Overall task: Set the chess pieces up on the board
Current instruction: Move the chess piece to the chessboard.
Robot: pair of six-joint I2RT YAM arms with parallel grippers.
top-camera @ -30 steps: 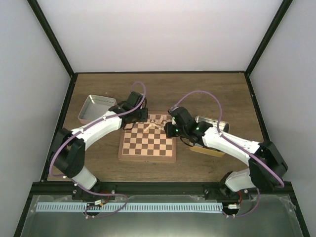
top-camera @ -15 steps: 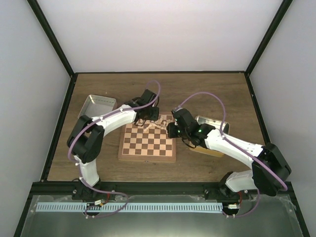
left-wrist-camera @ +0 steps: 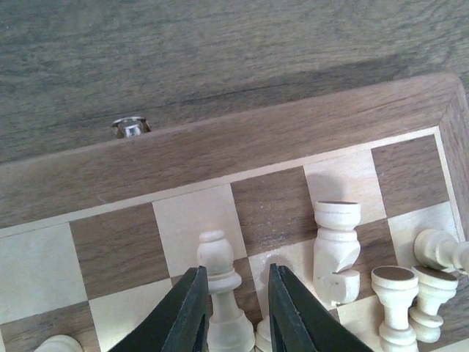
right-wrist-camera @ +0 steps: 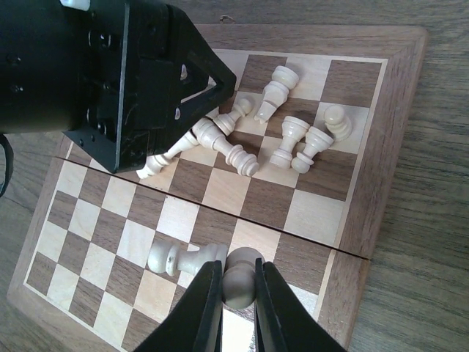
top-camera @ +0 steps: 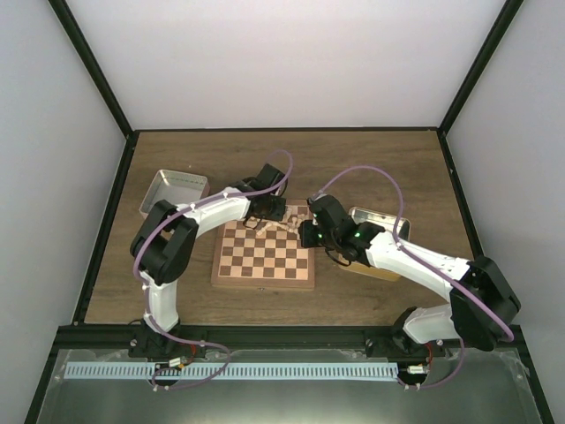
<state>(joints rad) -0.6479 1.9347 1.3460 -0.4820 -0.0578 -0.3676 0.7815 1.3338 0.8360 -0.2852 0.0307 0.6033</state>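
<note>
While swinging in from the board [top-camera: 265, 265]'s left, left pincer [left-wrist-camera: 236, 268]: is narrowing around a toppled piece [left-wrist-camera: 215, 253] at its far edge; grip unclear.
Right pincer [right-wrist-camera: 238, 265]: is still clamping a chess piece [right-wrist-camera: 239, 282] above the board.

The left tool [top-camera: 265, 215] now hangs over the far edge of the board [top-camera: 263, 283], having shifted slightly to its own right. The left arm's elbow [top-camera: 163, 243] is folded in closer to the board than a second ago. The tool's fingers [left-wrist-camera: 192, 308] have drawn closer together, and a pale chess piece [left-wrist-camera: 218, 282] lies between them, against one finger with a gap to the other.
</note>
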